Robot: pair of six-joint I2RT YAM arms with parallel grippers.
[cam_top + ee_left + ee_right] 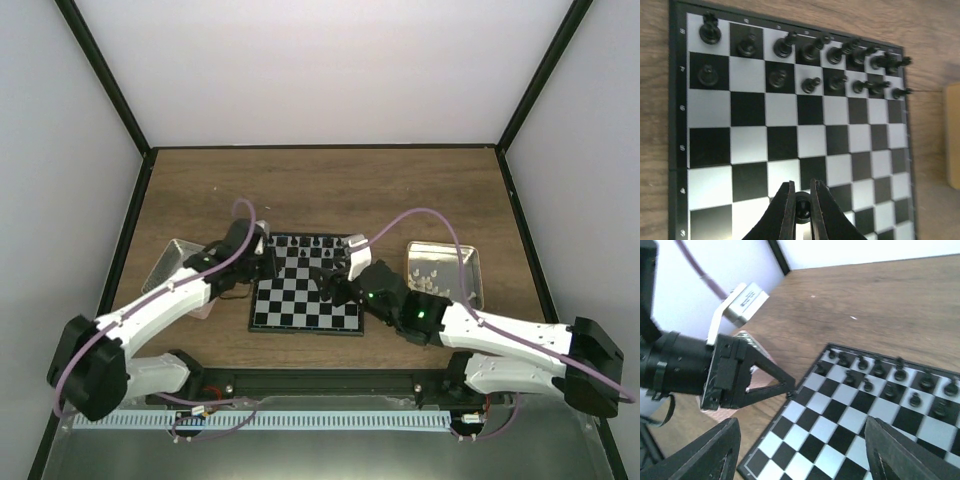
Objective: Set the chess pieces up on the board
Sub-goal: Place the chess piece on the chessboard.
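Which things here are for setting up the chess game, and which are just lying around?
For the job: board, black pieces standing on it, black piece in left gripper, cream pieces.
Just lying about: left tray, right tray holding the cream ones.

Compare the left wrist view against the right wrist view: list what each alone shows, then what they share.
Left wrist only: a tan edge beside the board. Right wrist only: the right gripper, jaws wide open and empty, and the white wall. Both: the board, its black pieces, and the left gripper pinching one black piece.
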